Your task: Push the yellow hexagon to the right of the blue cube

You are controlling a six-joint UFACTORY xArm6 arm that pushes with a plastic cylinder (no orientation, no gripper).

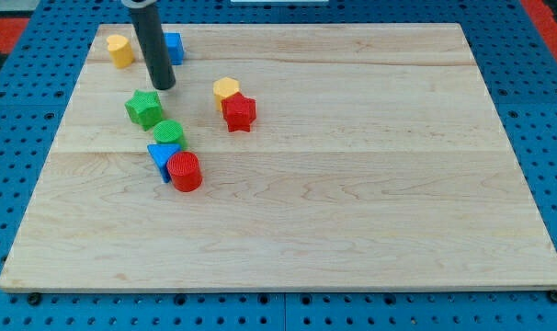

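Note:
The yellow hexagon (226, 89) lies left of the board's centre near the top, touching a red star (239, 113) just below and to its right. The blue cube (173, 47) sits near the top left corner, partly hidden behind my rod. My tip (163, 86) rests on the board below the blue cube, just above a green star (143, 108) and well left of the yellow hexagon.
A yellow cylinder-like block (120, 51) stands at the top left corner. A green cylinder (169, 134), a blue triangle (162, 155) and a red cylinder (184, 171) cluster below the green star. The wooden board (370, 184) lies on a blue pegboard.

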